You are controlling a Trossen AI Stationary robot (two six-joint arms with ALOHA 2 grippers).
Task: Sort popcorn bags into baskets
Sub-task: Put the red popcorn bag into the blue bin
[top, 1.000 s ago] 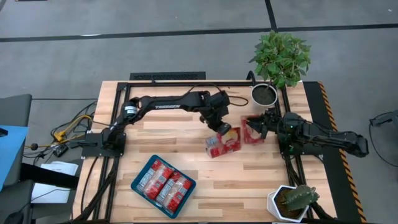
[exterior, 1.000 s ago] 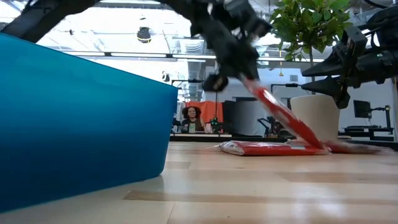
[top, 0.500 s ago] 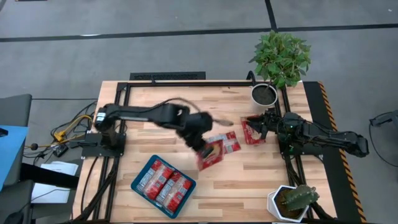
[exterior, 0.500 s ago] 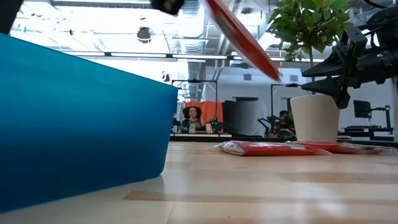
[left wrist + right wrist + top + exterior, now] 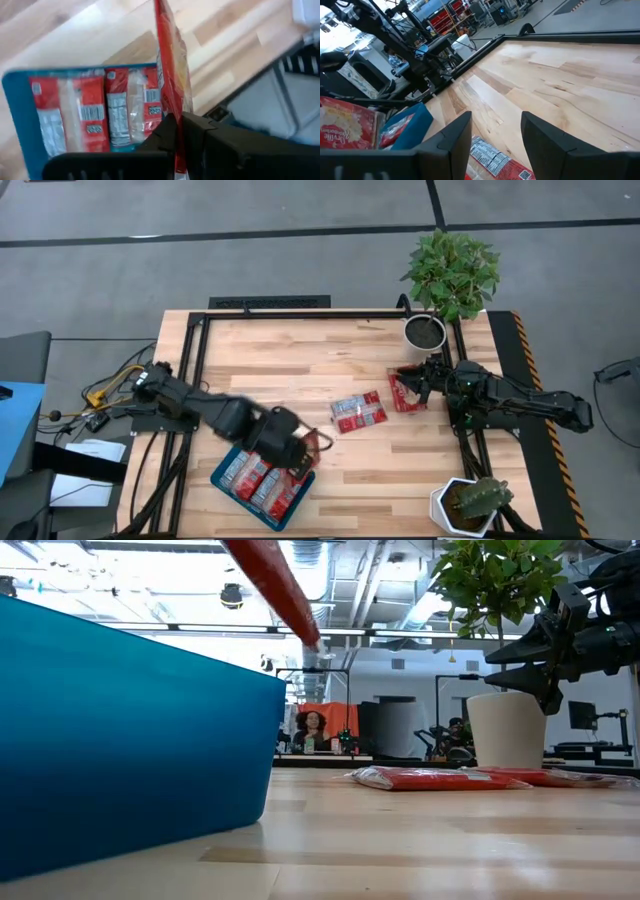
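Though overhead blurs it, left fingers (image 5: 175,131) pinch a popcorn bag (image 5: 169,75).

Leafy potted plant (image 5: 451,272), cactus pot (image 5: 470,502), wooden table (image 5: 300,360).

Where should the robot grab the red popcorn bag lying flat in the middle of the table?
Probably from straight above, pinching one short end of the popcorn bag. It lies flat on the table, so there is no raised side to catch, and its ends look free, with the other loose bag lying apart.
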